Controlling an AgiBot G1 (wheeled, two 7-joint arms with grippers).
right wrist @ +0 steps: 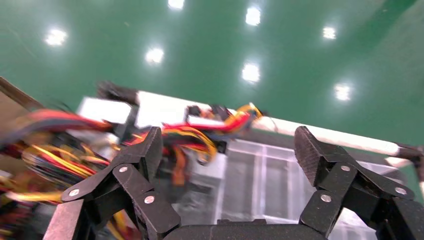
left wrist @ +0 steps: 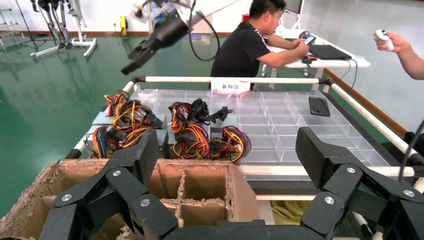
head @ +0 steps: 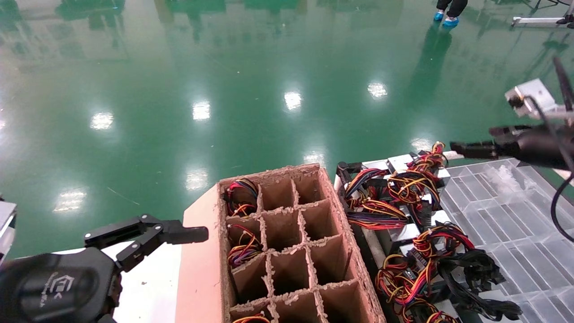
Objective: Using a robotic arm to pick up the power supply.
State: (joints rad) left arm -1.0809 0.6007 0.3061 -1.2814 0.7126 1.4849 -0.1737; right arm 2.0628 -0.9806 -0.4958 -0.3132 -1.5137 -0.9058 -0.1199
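My right gripper [head: 466, 149] hangs with its fingers [right wrist: 145, 150] spread wide and holding nothing, above the far edge of the clear divided tray [head: 506, 197]. Just beneath and to its left lie the power supplies [head: 394, 193], silver-white boxes under tangles of red, yellow and black wires. My left gripper [head: 148, 233] is parked low beside the cardboard divider box [head: 287, 242], also wide and empty. A white sign [left wrist: 230, 86] on the tray's rail reads 备料区.
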